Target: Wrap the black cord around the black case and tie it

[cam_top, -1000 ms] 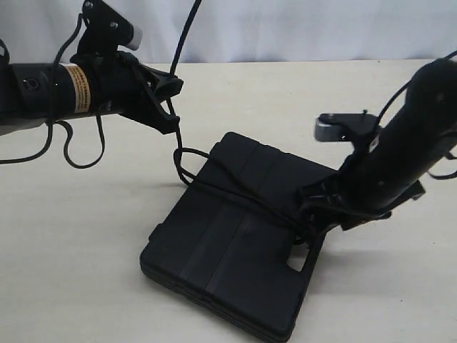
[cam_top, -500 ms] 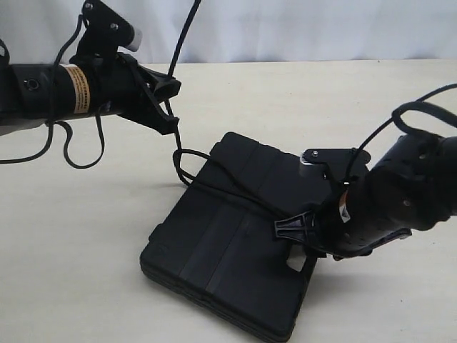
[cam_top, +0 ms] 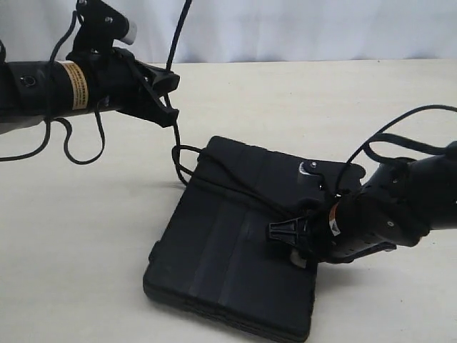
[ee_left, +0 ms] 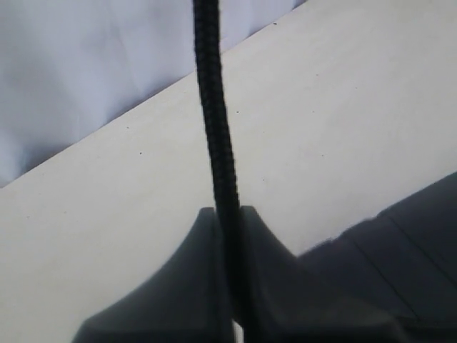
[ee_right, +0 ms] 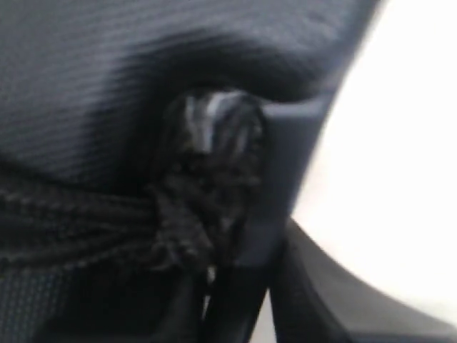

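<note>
The black case lies flat on the cream table, its handle slot at the right edge. The black cord comes down from above, passes through my left gripper, loops beside the case's far left corner and runs across the lid to my right gripper. In the left wrist view my left gripper is shut on the cord. The right wrist view shows my right gripper closing on the cord's knotted, frayed end at the case's handle slot; several cord strands lie on the case there.
Thin smooth robot cables hang in loops under the left arm and arch over the right arm. A white backdrop closes the table's far edge. Bare tabletop lies left of the case.
My right arm has dropped low and swung left over the case's handle edge. The case has turned and slid slightly. My left gripper has shifted slightly up and left, still holding the cord.
</note>
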### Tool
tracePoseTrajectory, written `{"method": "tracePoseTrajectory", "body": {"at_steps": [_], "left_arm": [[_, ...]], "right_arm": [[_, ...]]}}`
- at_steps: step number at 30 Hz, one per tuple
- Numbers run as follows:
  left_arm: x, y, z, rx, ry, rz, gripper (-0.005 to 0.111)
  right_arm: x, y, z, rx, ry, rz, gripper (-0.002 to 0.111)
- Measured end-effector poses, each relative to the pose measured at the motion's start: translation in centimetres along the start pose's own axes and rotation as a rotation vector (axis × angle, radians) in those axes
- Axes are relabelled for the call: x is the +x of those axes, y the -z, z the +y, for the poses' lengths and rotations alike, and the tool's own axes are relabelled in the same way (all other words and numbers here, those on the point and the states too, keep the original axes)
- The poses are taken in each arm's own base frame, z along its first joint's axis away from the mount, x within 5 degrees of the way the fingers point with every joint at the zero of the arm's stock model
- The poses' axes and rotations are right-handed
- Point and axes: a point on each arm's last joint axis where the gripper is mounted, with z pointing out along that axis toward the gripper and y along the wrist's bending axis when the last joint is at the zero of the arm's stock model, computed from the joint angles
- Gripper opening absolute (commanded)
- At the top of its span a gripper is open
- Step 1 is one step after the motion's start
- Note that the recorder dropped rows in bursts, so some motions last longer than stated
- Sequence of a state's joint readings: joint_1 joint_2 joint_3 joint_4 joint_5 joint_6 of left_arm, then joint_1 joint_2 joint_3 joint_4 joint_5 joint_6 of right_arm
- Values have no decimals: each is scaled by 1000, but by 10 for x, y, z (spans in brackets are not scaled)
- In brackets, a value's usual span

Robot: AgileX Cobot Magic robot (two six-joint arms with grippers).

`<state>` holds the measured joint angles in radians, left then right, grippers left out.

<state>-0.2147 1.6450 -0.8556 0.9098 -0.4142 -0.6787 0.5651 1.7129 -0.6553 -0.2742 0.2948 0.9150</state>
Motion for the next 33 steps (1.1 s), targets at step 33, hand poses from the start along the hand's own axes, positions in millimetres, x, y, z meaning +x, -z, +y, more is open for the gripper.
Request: {"method": "tracePoseTrajectory", "body": {"at_steps": [33], "left_arm": [[66, 69, 91, -421, 245, 238, 0]], "right_arm": [[-73, 27, -60, -84, -42, -338, 4]]}}
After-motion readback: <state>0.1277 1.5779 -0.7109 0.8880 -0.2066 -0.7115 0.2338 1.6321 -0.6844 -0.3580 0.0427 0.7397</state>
